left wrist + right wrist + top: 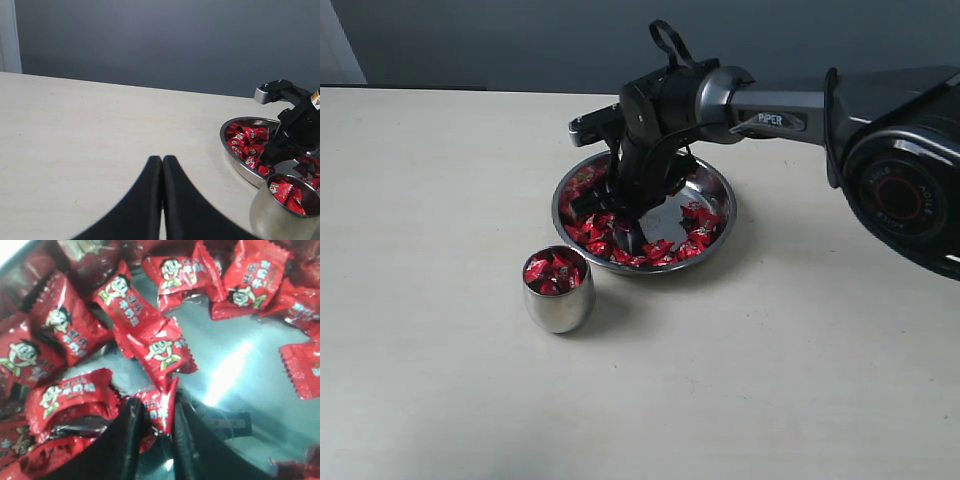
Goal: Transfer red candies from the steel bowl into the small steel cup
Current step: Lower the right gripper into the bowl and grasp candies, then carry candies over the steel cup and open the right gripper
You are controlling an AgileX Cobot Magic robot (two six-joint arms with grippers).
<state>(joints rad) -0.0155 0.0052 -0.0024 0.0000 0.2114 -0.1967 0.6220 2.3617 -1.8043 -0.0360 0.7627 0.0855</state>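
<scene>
The steel bowl (720,195) sits mid-table with several red candies (695,240) along its rim. My right gripper (620,222) reaches down into the bowl from the right. In the right wrist view its black fingers (127,432) are shut on one red candy (159,407), pinched between them on the bowl's shiny floor (240,365). The small steel cup (559,295) stands just in front-left of the bowl and holds a few red candies (554,272). My left gripper (162,161) is shut with nothing in it, high over the table left of the cup (282,212) and bowl (239,162).
The pale table (770,380) spreads on every side of the bowl and cup. The right arm's heavy base joint (905,180) looms at the right edge. A dark wall (520,40) runs behind the table.
</scene>
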